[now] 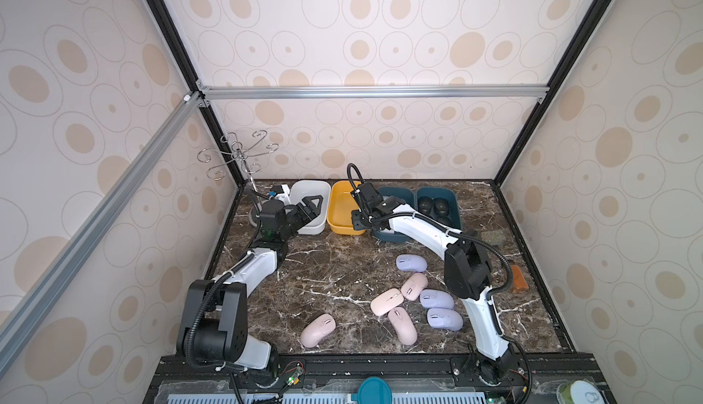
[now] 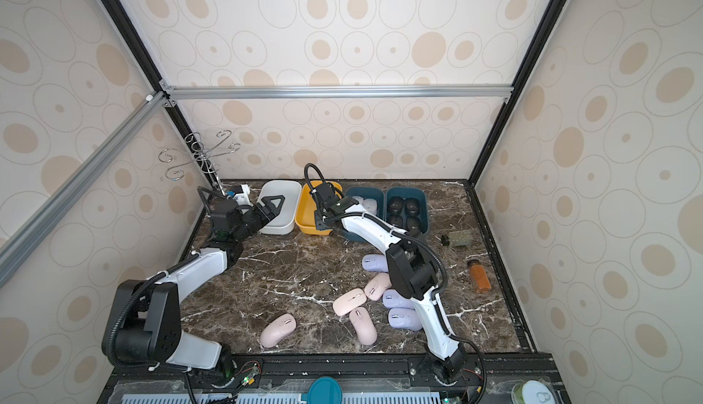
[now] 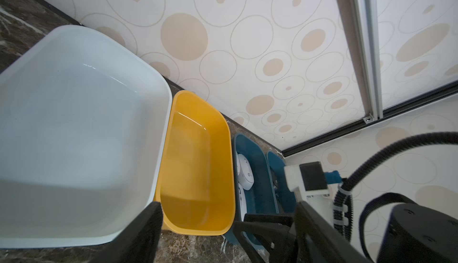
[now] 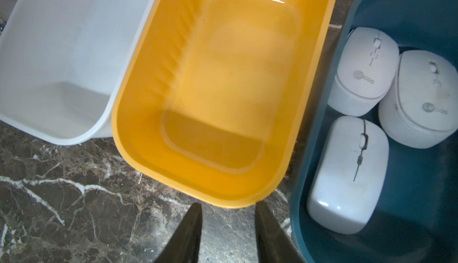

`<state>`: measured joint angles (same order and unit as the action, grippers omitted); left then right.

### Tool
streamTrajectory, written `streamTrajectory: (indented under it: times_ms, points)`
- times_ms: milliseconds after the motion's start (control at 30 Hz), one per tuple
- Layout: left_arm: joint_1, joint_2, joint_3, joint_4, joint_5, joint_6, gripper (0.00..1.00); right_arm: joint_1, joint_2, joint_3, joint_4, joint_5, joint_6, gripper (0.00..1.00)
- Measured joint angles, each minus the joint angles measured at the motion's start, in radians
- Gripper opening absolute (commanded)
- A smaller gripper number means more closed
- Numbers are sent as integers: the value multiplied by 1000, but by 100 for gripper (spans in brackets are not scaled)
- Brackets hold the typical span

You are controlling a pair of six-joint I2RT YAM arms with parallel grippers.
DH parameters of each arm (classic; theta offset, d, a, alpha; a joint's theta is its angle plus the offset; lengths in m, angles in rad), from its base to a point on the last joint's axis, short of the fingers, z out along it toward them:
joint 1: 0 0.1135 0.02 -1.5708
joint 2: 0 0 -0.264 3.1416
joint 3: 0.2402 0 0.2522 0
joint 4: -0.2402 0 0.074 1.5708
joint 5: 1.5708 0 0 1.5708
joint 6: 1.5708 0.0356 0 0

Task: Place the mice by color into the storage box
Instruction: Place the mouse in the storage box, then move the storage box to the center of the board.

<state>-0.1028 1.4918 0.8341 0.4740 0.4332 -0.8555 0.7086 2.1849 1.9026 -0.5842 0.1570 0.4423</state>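
The left claw [image 1: 310,208] hangs over the white bin [image 1: 309,187], its jaws spread wide with nothing between them. Nearer the front of the counter [image 1: 323,269], a lone pink mouse [image 1: 318,329] lies well apart from everything else. It looks like the easiest pick.

The yellow bin [image 1: 342,208] holds nothing. The right claw [image 4: 229,214] sits just off its near rim above bare counter, its jaws apart and holding nothing.

Further right, three pink mice [image 1: 387,302] and three lavender mice [image 1: 436,299] lie crowded together, some touching. Behind them, one teal bin [image 4: 421,6] holds three white mice [image 4: 347,175]. The second teal bin [image 1: 437,189] holds the black mice [image 1: 441,205].

These mice are probably light, rigid plastic shells with smooth, domed tops that could squirt out of a pinch. The safest hold is likely across the narrow waist, low on the flatter side walls. Mice that touch may need nudging apart first.
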Motion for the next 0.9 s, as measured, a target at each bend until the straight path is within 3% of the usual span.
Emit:
streamTrajectory:
  times_ms: [167,300,500,733,900]
  points:
    - [-34,103,128,-170,-77,130,79,-2,-179,-214,6,14,-7,42]
    - [-99,248,337,-356,-180,280,78,-1,-399,-397,14,43,-19,46]
    - [-146,480,614,-564,-280,422,67,-2,-644,-566,16,78,-37,47]
    - [-166,671,827,-735,-365,521,58,-2,-750,-678,3,81,-40,47]
    - [-169,698,846,-776,-402,559,37,-2,-782,-716,2,79,-41,47]
